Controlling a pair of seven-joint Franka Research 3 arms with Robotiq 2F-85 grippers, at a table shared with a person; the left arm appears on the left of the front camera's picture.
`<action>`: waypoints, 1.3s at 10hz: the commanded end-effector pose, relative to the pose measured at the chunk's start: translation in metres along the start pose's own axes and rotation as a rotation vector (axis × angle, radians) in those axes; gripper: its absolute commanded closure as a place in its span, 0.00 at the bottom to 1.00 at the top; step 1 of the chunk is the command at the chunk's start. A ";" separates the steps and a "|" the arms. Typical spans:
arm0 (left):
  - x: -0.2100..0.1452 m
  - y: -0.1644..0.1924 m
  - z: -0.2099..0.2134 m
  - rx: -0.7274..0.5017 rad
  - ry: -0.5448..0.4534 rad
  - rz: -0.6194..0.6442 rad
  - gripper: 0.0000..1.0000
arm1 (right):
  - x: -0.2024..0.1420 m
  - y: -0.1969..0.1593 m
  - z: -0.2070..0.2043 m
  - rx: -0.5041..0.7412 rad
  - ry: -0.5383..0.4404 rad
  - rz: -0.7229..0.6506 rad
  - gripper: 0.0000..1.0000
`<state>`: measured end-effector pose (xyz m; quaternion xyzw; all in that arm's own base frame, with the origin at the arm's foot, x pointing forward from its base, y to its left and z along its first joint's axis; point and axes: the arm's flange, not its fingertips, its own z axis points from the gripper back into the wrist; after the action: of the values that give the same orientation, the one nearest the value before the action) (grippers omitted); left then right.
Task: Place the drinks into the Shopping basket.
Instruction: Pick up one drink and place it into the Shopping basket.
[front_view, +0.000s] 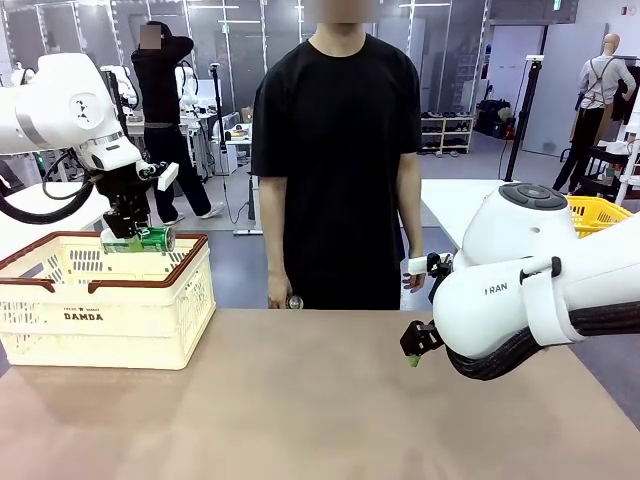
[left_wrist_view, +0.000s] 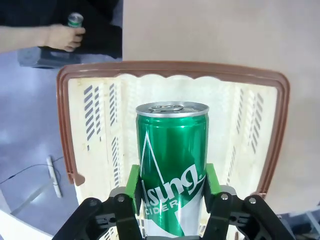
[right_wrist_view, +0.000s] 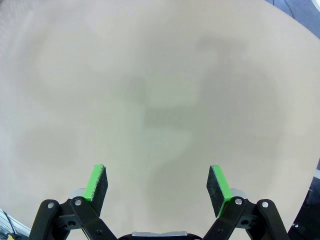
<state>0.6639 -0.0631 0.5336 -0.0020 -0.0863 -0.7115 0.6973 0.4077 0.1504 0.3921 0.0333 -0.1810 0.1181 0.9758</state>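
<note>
Hovering above Shopping basket (front_view: 100, 300), your left end effector (front_view: 122, 236) gripped green can (front_view: 152, 239); lowering inside before release was wise. Right end effector (right_wrist_view: 157, 185) gaped empty.

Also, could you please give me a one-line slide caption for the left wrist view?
Left gripper clamps a green can above the open Shopping basket; a person's hand holds another can beyond it.

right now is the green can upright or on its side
On its side: the left gripper holds the green cider can horizontal above the Shopping basket.
</note>
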 end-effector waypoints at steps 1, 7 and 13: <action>0.005 -0.007 0.003 -0.015 0.000 -0.008 0.42 | 0.000 -0.001 -0.001 -0.001 0.000 0.002 0.00; -0.012 0.014 -0.040 -0.067 0.008 -0.051 0.42 | 0.000 -0.001 -0.001 -0.001 0.000 0.002 0.00; -0.039 0.039 -0.114 -0.127 -0.022 -0.090 0.42 | 0.000 -0.001 -0.001 -0.001 0.000 0.002 0.00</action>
<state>0.7054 -0.0375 0.4173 -0.0502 -0.0443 -0.7392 0.6702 0.4077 0.1504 0.3921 0.0333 -0.1809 0.1181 0.9758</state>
